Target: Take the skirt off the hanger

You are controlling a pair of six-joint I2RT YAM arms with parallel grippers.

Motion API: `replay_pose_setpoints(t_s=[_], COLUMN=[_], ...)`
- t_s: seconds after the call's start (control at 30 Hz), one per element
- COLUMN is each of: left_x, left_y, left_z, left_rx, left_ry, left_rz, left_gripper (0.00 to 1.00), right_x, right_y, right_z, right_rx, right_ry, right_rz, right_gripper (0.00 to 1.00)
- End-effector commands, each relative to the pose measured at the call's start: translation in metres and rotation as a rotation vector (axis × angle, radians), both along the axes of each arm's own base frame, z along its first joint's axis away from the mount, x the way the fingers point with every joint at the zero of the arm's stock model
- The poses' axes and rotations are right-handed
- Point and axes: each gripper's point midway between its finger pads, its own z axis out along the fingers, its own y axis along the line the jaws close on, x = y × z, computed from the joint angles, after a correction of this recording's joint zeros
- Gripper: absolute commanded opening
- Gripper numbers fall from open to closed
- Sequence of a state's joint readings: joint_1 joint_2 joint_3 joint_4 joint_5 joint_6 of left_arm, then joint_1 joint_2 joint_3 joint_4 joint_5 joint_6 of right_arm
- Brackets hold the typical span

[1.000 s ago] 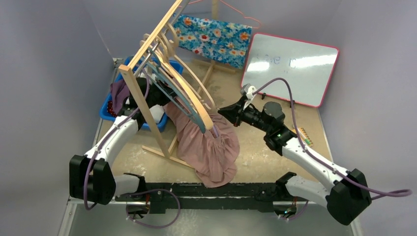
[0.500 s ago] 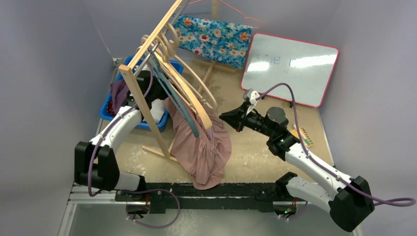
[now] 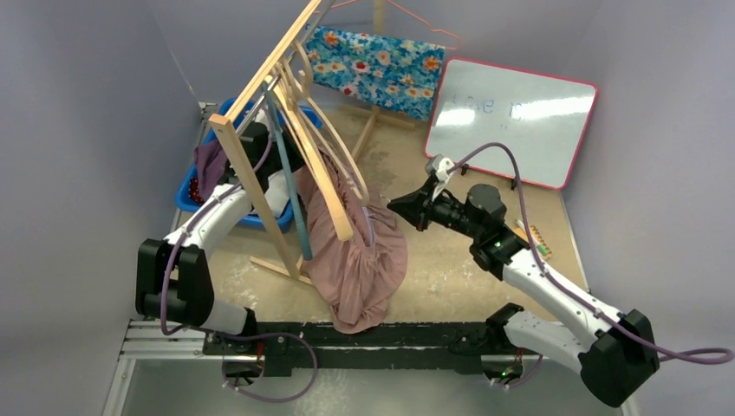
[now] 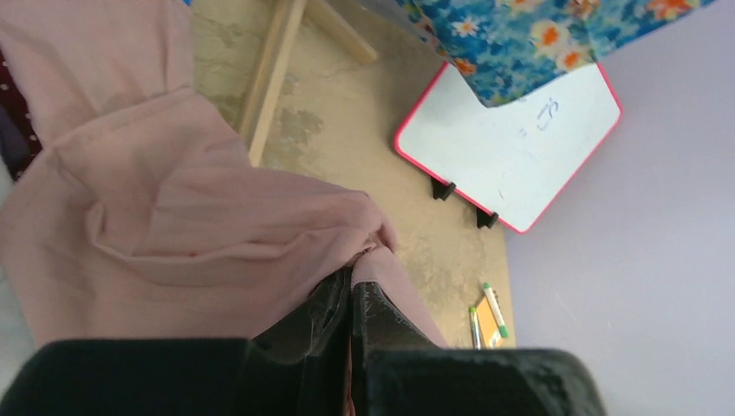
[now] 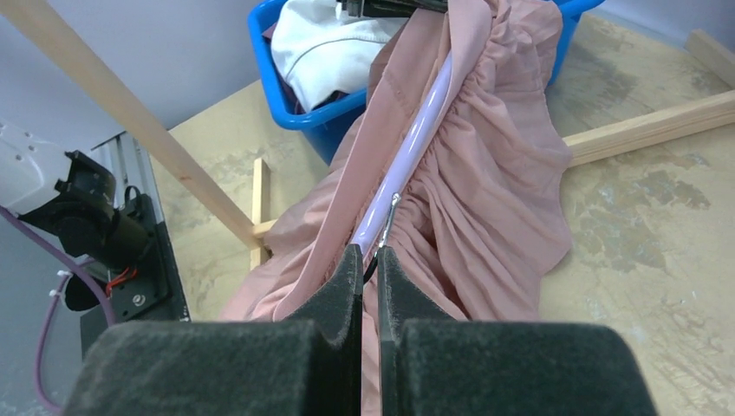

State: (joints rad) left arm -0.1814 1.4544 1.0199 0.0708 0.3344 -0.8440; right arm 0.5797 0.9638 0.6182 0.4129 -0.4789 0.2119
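The pink skirt [image 3: 360, 260] hangs in a bunch from a lilac hanger [image 5: 407, 160] and droops to the table beside the wooden rack. My right gripper [image 3: 396, 206] is at the skirt's right side. In the right wrist view this gripper [image 5: 371, 257] is shut on the hanger's thin metal hook. My left gripper [image 3: 293, 170] is up by the rack at the skirt's top left. In its own view it [image 4: 354, 290] is shut on a fold of the pink skirt [image 4: 173, 225]. Gathered skirt fabric [image 5: 494, 173] wraps the hanger bar.
A tilted wooden rack [image 3: 260, 186] carries several wooden hangers [image 3: 325, 165] just above the skirt. A blue bin [image 3: 195, 195] of clothes sits behind the left arm. At the back are a floral cloth [image 3: 377, 65] and a whiteboard [image 3: 511, 121]; markers [image 3: 533, 238] lie right.
The hangers on the rack have swung left toward vertical. The skirt has shifted just slightly left with them, and my left gripper has moved only a little. The right gripper has hardly moved.
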Motion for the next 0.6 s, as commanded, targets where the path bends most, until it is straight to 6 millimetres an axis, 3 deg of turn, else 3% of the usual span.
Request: replay_pose_setpoints(t_s=[0.0, 0.17, 0.27, 0.37, 0.43, 0.57], left_x=[0.007, -0.006, 0.006, 0.028, 0.044, 0.066], left_y=[0.012, 0.026, 0.029, 0.034, 0.047, 0.099], left_z=[0.073, 0.071, 0.071, 0.071, 0.061, 0.029], left_rx=[-0.008, 0.027, 0.018, 0.008, 0.065, 0.223], left_ry=[-0.299, -0.274, -0.246, -0.218, -0.174, -0.071], left_rz=[0.038, 0.108, 0.144, 0.201, 0.276, 0.48], left_gripper=[0.0, 0.0, 0.0, 0.0, 0.0, 0.0], right_x=[0.0, 0.016, 0.011, 0.0, -0.008, -0.032], right_y=[0.018, 0.038, 0.053, 0.063, 0.064, 0.054], right_z=[0.002, 0.016, 0.016, 0.0, 0.011, 0.03], right_rx=[-0.09, -0.114, -0.125, -0.177, -0.161, -0.109], right_ry=[-0.031, -0.082, -0.077, -0.057, -0.089, -0.11], right_rz=[0.122, 0.192, 0.284, 0.346, 0.358, 0.395], right_gripper=[0.0, 0.0, 0.0, 0.0, 0.0, 0.0])
